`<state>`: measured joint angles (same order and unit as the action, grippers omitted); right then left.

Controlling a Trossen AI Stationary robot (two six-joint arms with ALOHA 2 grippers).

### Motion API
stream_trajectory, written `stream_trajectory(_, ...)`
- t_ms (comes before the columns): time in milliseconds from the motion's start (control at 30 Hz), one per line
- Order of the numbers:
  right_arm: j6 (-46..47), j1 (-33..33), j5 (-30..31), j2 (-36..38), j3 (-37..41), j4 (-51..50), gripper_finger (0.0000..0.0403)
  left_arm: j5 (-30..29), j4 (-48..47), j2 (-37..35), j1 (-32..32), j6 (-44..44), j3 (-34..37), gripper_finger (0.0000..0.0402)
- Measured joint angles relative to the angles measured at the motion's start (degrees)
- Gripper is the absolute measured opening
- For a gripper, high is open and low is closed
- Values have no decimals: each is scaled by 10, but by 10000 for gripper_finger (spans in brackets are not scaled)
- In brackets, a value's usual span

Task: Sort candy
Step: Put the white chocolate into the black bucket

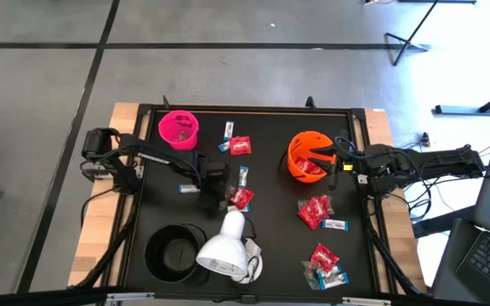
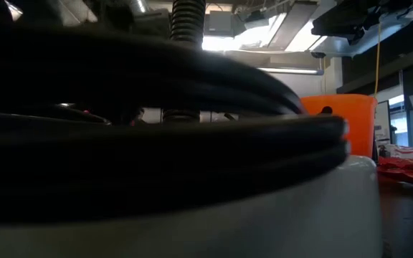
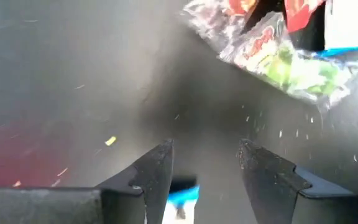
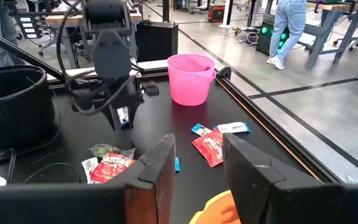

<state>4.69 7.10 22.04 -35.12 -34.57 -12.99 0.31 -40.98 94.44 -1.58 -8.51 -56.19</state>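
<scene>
The left gripper [image 1: 219, 197] is hanging low over the middle of the black table [image 1: 270, 246]. Its two fingers [image 3: 157, 168] are standing apart, and nothing is sitting between them. A white-and-blue bar [image 3: 180, 198] is lying flat on the table just beside those fingers. A red packet [image 1: 242, 198] is lying near this gripper too.

The right gripper [image 1: 323, 156] is reaching over the orange cup [image 1: 304, 159], which is standing toward the table's right edge. Its fingers [image 4: 160, 163] are parted a little, and I cannot tell if they are holding anything. Some red candy is sitting inside the orange cup.

The candy is lying in small groups all over the table. One red packet [image 1: 241, 146] and a slim white-and-blue bar [image 1: 229, 129] are resting near the far edge, just beside the pink cup [image 1: 179, 128]. The pink cup is standing near the far left corner, with tiny pieces in it. More red packets [image 1: 315, 211] are lying toward the right edge, with a white-and-blue bar [image 1: 336, 225] beside them. Another small pile [image 1: 325, 265] is sitting close to the near right corner.

The black cup [image 1: 173, 252] is standing by the near edge, toward the left. The white lamp head [image 1: 224, 248] is leaning right beside it.
</scene>
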Motion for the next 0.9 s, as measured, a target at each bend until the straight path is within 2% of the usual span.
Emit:
stream_trajectory(100,8,0,0,0,0,0,131,-11,-50,-15,0,0,-6,173)
stream_trajectory(300,10,0,0,0,0,-5,131,-11,-69,-30,0,-1,1,173)
stream_trajectory(467,10,0,-2,0,0,-5,131,-20,-50,-32,-6,8,27,173)
stream_trajectory(667,10,0,-6,0,0,-5,131,12,-12,-35,-22,3,71,173)
stream_trajectory(900,10,0,-7,0,0,-5,131,0,21,-35,-22,2,100,173)
